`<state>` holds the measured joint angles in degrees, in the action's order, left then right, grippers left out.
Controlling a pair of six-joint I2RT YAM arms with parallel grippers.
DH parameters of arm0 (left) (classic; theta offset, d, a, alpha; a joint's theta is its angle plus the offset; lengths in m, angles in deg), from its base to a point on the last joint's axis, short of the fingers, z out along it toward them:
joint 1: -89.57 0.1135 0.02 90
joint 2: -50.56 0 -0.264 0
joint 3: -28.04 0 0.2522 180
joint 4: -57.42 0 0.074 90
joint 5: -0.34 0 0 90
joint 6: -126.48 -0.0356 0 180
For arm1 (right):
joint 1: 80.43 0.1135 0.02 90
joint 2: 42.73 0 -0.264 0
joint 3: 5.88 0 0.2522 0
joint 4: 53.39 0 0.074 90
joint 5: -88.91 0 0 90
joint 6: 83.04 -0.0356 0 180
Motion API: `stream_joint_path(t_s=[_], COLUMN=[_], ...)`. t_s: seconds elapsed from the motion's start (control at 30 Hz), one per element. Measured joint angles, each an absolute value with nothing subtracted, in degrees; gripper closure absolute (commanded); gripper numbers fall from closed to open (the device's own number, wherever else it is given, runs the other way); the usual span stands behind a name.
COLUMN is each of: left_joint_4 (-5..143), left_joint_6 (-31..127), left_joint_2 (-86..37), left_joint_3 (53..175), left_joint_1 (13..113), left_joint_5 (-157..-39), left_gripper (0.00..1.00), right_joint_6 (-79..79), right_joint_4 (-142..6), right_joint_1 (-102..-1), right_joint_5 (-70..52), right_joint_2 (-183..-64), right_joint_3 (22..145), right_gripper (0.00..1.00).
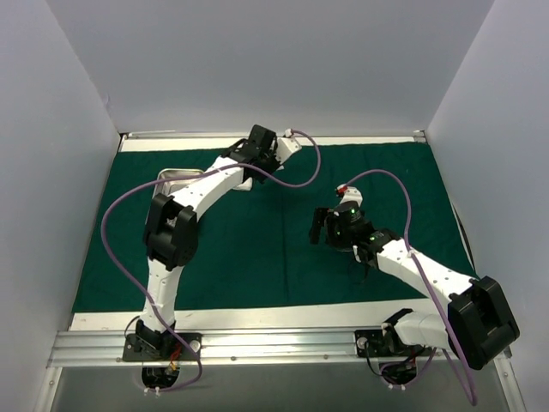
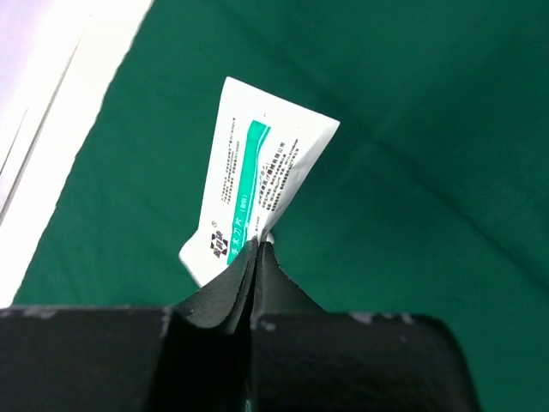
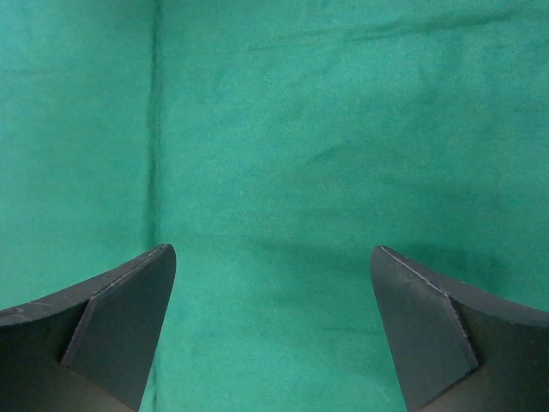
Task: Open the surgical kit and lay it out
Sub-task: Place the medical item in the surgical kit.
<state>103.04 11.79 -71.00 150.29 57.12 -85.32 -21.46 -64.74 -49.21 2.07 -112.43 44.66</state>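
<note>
The dark green cloth wrap [image 1: 257, 257] of the surgical kit lies spread flat over the table. A corner of the shiny steel tray [image 1: 176, 175] shows at the back left, mostly hidden by my left arm. My left gripper [image 1: 260, 148] hangs over the far middle of the cloth. In the left wrist view it [image 2: 257, 247] is shut on the lower edge of a small white packet [image 2: 257, 167] with green print, held above the cloth [image 2: 412, 129]. My right gripper [image 1: 322, 227] is open right of centre. Its wrist view shows only bare cloth [image 3: 274, 154] between the fingers [image 3: 129, 318].
White table margin [image 1: 257, 319] borders the cloth at front and back. Grey walls close in on three sides. Purple cables loop above both arms. A metal rail [image 1: 257, 345] carries the arm bases at the near edge.
</note>
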Motion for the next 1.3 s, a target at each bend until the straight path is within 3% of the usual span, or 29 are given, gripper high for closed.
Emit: stream_joint_path(t_s=[0.57,1.13,1.3], left_joint_4=[100.3,99.4,99.0], left_joint_6=[-1.8,-5.4,-6.2], left_joint_2=[-81.7,-87.3,-88.2], left_joint_3=[153.1,156.6,157.1], left_joint_1=[53.8,55.3,55.6], left_joint_5=[-87.1,-88.1,-88.1], left_gripper=[0.98,0.98,0.87], right_joint_6=[-21.4,-21.4,-21.4], right_joint_4=[-64.8,-64.8,-64.8], right_joint_1=[-49.2,-49.2,-49.2], right_joint_5=[2.1,2.1,2.1], right_joint_2=[-112.4,-113.0,-113.3], right_joint_3=[44.5,44.4,44.4], right_gripper=[0.08,0.08,0.08])
